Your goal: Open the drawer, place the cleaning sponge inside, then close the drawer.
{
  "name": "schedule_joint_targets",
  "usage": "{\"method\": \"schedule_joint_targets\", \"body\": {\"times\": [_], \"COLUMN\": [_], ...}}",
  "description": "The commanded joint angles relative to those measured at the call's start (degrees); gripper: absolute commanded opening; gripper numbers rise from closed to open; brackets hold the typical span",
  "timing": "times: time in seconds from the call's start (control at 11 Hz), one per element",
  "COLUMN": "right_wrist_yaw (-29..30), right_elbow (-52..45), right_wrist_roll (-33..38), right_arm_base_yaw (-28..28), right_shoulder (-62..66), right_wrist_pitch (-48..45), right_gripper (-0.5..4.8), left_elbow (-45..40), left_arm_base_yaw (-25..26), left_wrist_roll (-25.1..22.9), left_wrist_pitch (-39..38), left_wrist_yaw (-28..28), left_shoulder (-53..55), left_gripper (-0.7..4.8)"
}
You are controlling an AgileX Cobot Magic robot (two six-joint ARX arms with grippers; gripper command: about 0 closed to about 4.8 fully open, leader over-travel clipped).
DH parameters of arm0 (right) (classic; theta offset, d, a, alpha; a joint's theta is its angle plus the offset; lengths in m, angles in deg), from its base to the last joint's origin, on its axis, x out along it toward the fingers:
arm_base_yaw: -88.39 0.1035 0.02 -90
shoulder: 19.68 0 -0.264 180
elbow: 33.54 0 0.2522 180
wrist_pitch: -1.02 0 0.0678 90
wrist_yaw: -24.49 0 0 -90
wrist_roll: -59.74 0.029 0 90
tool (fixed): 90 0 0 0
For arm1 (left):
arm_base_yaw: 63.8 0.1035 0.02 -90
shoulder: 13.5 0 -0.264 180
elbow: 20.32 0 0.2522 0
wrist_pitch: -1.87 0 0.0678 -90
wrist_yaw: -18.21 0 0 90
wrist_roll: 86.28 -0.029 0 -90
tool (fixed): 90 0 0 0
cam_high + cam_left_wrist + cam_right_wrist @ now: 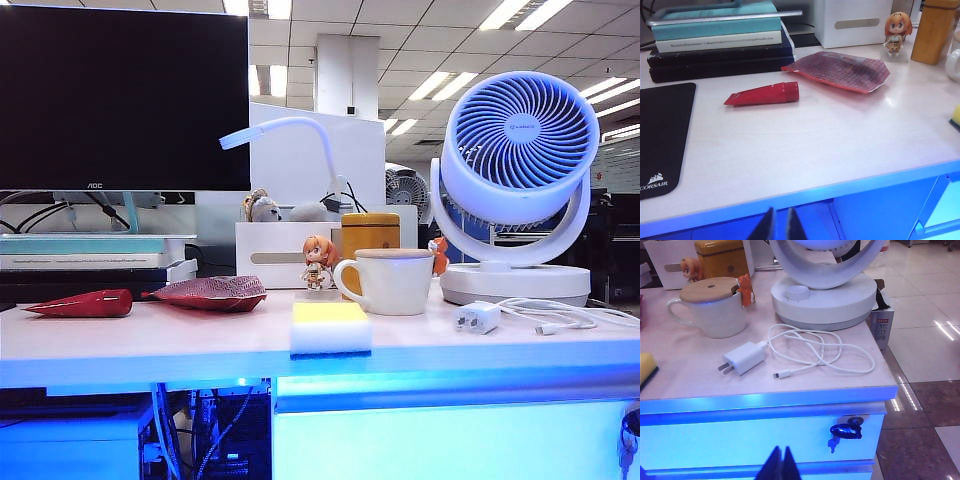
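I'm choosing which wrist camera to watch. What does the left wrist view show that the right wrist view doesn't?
Left wrist only: the red tube, red pouch, black mouse pad, stacked books and the shut left end effector.
Right wrist only: the fan base, charger, drawer key and the shut right end effector.
Both: the cleaning sponge, mug, figurine.

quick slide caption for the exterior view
Cleaning sponge sits at the desk's front edge before a mug, above the closed drawer.
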Motion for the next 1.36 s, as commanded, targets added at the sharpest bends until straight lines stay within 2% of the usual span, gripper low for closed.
{"method": "schedule_joint_targets", "body": {"times": [0.09, 0.18, 0.27, 0.36, 0.54, 0.73, 0.82, 0.91, 1.36], "right_wrist_yaw": [-1.77, -6.27, -7.87, -8.63, -9.11, -10.34, -10.82, -12.44, -12.61], "right_elbow": [-0.50, -0.50, -0.50, -0.50, 0.87, 5.95, 9.09, 12.90, 25.86], "right_wrist_roll": [0.28, 0.28, 0.28, 0.28, 0.28, 0.26, 0.26, 0.26, 0.24], "right_arm_base_yaw": [3.54, 5.49, 6.10, 6.36, 6.32, 6.34, 6.32, 6.32, 6.32], "right_shoulder": [0.00, 0.00, 0.00, 0.00, 0.00, 0.00, 0.00, 0.02, 5.16], "right_wrist_pitch": [-0.15, -0.39, -0.83, -1.14, -1.42, -1.25, -0.83, 0.63, 7.37], "right_gripper": [-0.09, -0.09, -0.09, -0.09, -0.09, -0.09, -0.09, -0.09, -0.09], "left_elbow": [-0.22, -0.22, -0.22, -0.22, -0.22, -0.04, 0.94, 3.69, 13.97], "left_arm_base_yaw": [0.00, 0.00, 0.00, 0.00, 0.00, 0.00, 0.00, 0.00, 0.00], "left_wrist_roll": [0.42, 0.44, 0.42, 0.42, 0.42, 0.44, 2.58, 8.48, 9.35], "left_wrist_pitch": [-1.09, -1.09, -1.11, -1.11, -1.09, -0.07, 2.03, 1.90, 1.62], "left_wrist_yaw": [-0.28, -0.26, -0.26, -0.24, -0.20, 0.74, 2.01, 4.83, 5.62], "left_shoulder": [-0.11, -0.11, -0.11, -0.11, -0.11, -0.11, -0.11, -0.09, 3.80], "left_gripper": [0.39, 0.40, 0.40, 0.40, -0.06, -0.06, -0.06, -0.06, -0.06]}}
